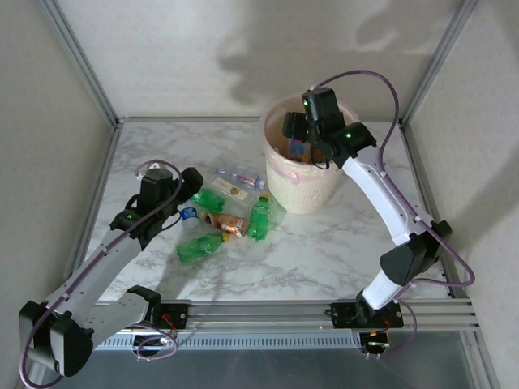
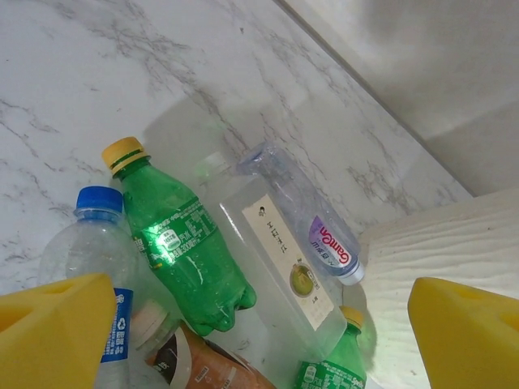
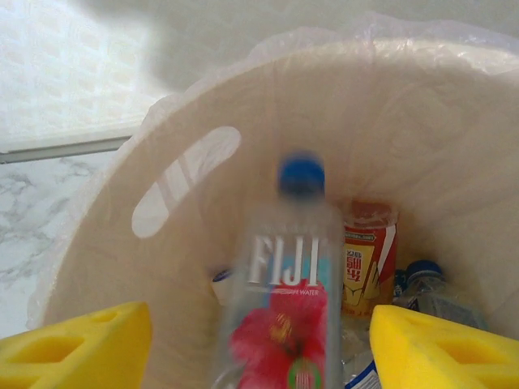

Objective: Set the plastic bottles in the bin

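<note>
Green bottle (image 2: 185, 247) beside clear bottle (image 2: 280, 259) — marble table (image 2: 73, 73).

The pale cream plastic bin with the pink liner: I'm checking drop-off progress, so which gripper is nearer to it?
Right. The right gripper hangs over the bin's mouth; the left gripper hovers above loose plastic bottles on the marble table, to the bin's left.

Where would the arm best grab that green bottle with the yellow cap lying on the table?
Grip the green bottle across its labelled middle, probably from straight above: it lies on its side, flanks facing sideways, though a clear bottle lies close beside it.
</note>
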`<control>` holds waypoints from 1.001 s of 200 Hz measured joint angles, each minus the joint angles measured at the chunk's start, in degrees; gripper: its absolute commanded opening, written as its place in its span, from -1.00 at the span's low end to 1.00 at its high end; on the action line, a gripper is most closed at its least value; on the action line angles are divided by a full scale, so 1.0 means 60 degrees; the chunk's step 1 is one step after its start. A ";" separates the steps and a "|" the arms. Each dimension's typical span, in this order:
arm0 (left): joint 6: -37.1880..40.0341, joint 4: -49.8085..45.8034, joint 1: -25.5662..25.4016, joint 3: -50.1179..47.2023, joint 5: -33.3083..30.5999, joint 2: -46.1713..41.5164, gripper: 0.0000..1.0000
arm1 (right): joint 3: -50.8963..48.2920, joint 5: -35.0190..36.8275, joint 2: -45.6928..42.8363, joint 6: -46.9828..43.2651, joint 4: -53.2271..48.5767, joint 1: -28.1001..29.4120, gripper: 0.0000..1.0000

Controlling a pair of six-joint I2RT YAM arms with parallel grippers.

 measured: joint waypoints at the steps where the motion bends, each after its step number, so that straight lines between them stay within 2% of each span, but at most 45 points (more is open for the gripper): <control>1: 0.0000 -0.0004 0.0000 -0.0007 0.0000 0.0000 0.85 | 0.0000 -0.0004 0.0000 0.0007 -0.0004 0.0000 0.51; 66: -0.0004 -0.0372 0.0062 -0.0186 -0.0124 -0.0160 0.86 | -0.0011 -0.0175 -0.0313 0.0004 0.0004 0.0182 0.49; 131: -0.0295 -0.0765 0.0113 -0.0918 -0.0200 0.0102 0.76 | -0.1016 0.0018 -0.2047 0.0076 0.0637 0.2506 0.49; 200: -0.0474 -0.0725 0.0204 -0.1479 0.0284 0.1038 0.69 | -0.3009 0.0546 -0.2255 0.0637 0.1053 0.3665 0.48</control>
